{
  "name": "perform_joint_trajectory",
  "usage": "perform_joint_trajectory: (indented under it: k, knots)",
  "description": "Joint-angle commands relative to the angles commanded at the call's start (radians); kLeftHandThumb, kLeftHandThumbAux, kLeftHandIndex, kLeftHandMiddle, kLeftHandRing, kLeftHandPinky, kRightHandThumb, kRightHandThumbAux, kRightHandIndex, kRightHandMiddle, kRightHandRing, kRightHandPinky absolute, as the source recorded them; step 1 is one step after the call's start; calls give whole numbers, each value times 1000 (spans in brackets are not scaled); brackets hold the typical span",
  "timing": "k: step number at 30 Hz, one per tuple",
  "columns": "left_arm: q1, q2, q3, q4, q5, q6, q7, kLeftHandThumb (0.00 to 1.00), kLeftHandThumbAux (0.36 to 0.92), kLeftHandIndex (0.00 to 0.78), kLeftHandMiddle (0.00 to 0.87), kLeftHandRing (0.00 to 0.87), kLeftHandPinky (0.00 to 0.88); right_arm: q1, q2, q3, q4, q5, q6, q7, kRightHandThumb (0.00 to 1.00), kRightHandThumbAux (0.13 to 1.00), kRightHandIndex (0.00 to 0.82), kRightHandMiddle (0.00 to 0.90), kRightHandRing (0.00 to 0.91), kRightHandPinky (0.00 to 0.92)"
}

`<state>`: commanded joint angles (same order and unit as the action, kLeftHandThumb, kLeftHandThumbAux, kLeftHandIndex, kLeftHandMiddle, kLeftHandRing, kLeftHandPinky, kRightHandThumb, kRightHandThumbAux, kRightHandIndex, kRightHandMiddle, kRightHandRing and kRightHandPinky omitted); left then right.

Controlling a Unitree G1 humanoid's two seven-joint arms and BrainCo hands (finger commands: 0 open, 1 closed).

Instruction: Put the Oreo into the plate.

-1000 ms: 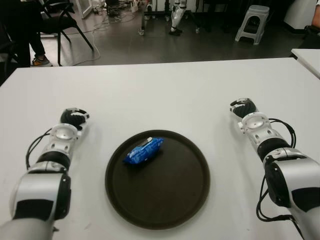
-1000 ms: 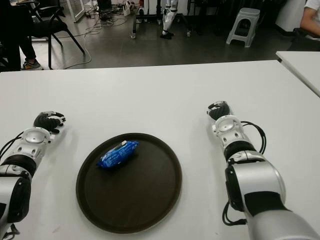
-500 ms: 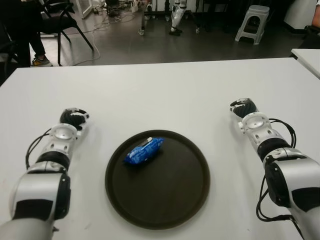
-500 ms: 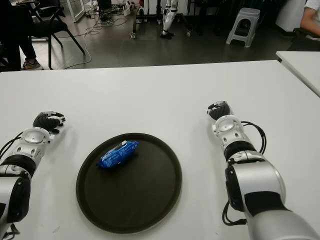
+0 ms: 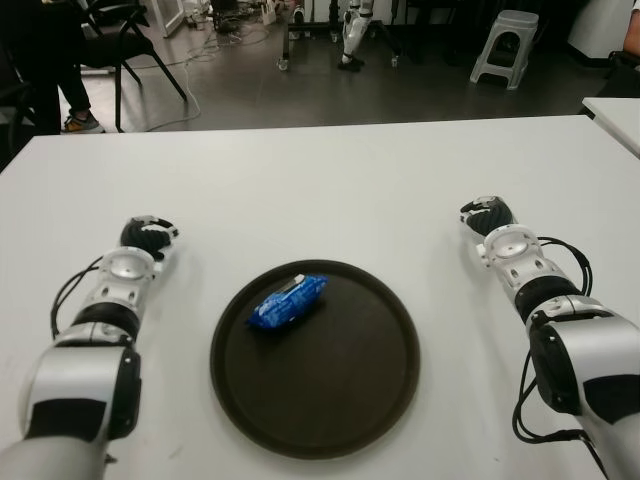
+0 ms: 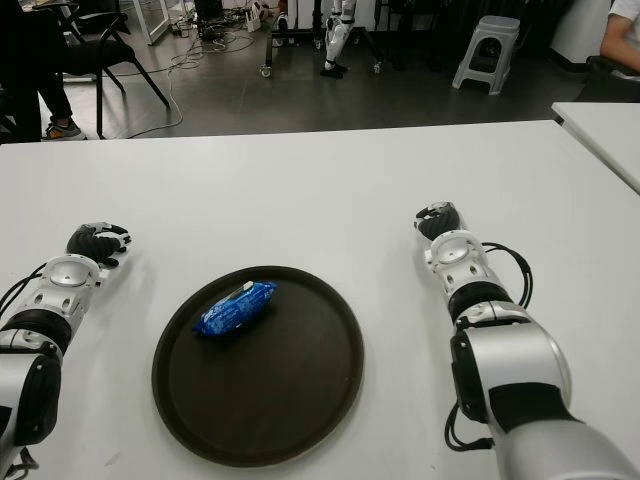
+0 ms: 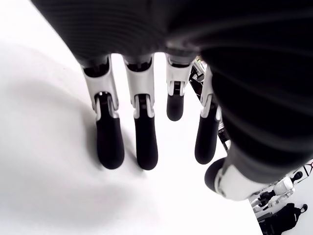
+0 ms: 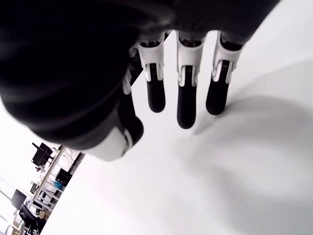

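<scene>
Left eye view shows the Oreo [image 5: 288,302] lying in the plate [image 5: 380,385], near its far left rim. Left robot hand [image 5: 148,238] and right robot hand [image 5: 487,214] sit either side, fingers loose, holding nothing. A careless reach could knock the plate.

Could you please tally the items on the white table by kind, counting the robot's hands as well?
Blue Oreo pack: 1, lying in the plate
Dark round plate: 1
Robot hands: 2, left hand and right hand, both open and holding nothing
Total: 4
</scene>
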<state>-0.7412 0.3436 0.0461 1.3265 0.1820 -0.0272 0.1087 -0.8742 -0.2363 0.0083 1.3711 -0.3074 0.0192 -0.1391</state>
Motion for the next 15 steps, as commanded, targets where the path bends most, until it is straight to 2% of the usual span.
perform_joint_trajectory:
  k: [15]
  knots:
    - [1,2,-8,-1,2,-2,-7,670,728,397,118,123,127,1,0,6,1,-7,1,-3,678,736,396,200,244,298]
